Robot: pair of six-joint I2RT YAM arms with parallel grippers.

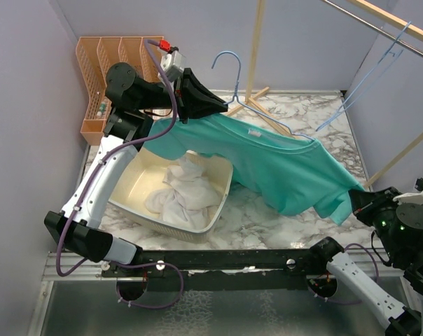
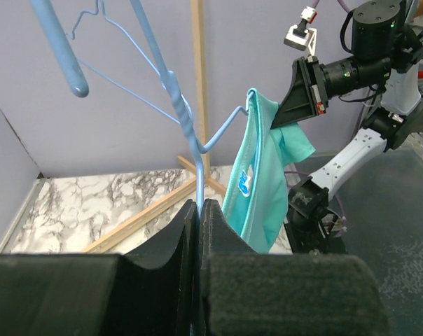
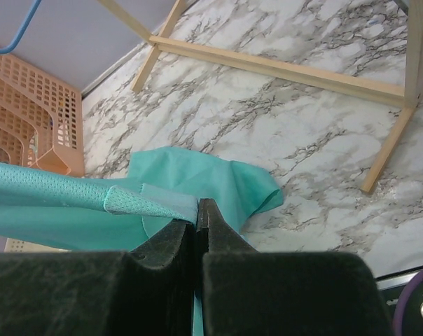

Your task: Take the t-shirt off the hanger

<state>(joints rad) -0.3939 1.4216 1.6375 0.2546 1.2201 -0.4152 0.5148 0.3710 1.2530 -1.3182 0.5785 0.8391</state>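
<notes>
Left gripper [image 1: 220, 106] is raised above the marble table [image 1: 260, 220], its jaws closed together on one wire arm of the blue hanger [image 1: 229, 61], just below the twisted neck. The left wrist view shows that wire entering the seam between the fingers [image 2: 218, 234]. The hook stands upward behind this gripper, near the wooden rack [image 1: 257, 49]. To the gripper's right, the hanger's other arm runs into the collar of the teal t-shirt [image 1: 285, 168], which sags in a stretched span from the left gripper across to the right one. Below the span's left end sits a cream basket [image 1: 138, 178] holding white cloths [image 1: 183, 192]. Right gripper [image 1: 357, 201] is at the span's far right end, lower than the left. Its jaws are clamped on the shirt's sleeve, and the right wrist view shows fabric pinched between the fingers [image 3: 224, 241].
</notes>
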